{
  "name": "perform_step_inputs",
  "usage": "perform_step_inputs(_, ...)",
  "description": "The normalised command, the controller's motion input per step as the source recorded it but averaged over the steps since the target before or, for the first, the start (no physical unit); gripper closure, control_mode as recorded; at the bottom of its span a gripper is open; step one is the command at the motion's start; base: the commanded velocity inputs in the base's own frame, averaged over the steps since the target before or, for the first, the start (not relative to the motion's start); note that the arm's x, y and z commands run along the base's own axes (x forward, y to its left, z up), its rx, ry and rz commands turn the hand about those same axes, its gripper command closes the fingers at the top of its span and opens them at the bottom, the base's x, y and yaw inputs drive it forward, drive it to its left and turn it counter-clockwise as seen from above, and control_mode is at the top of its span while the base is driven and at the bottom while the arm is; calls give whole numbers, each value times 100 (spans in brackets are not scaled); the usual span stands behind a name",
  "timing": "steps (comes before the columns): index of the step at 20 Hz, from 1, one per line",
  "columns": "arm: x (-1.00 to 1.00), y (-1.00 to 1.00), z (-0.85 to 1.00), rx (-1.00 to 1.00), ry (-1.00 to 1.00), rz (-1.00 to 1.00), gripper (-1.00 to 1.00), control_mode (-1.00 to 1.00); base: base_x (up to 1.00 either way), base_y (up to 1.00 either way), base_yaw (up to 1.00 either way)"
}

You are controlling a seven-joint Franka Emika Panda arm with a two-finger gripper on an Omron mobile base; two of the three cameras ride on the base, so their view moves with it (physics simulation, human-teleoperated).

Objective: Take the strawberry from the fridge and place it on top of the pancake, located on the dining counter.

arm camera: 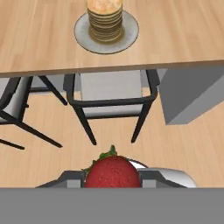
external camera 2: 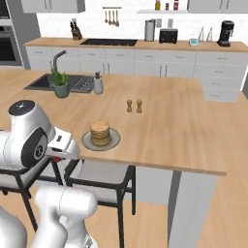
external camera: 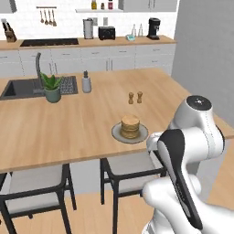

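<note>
White tiled wall (external camera: 64,20) spans the top of the frame, above a wall bench (external camera: 91,43) on white cabinets carrying a toaster (external camera: 106,32) and coffee machine (external camera: 154,28). Utensils (external camera: 47,16) hang at upper left. A black sink (external camera: 20,87) sits at mid-left beside a potted plant (external camera: 51,87). Light wooden floor (external camera: 91,215) and grey-seated chairs (external camera: 34,183) lie along the bottom.

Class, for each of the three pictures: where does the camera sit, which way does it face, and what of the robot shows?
Left base view: behind-left, facing the dining counter; arm at lower right.
Right base view: behind-right, same counter; arm at lower left.
Hand view: on the hand, along the pincer holding the strawberry, toward a chair.
All share the pancake.
</note>
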Motion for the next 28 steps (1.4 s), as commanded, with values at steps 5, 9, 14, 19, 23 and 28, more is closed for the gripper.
perform_step_inputs(5,0,0,0,0,0,0,100,100,53,23,-9)
perform_step_inputs(9,0,0,0,0,0,0,100,100,58,34,-15)
perform_step_inputs(14,0,0,0,0,0,0,100,100,63,29,-5)
perform_step_inputs(19,99,13,19,-2,1,3,100,-100,0,0,0)
perform_step_inputs(23,100,-2,17,0,0,12,100,-100,0,0,0)
perform_step_inputs(28,100,-9,-1,1,6,3,100,-100,0,0,0)
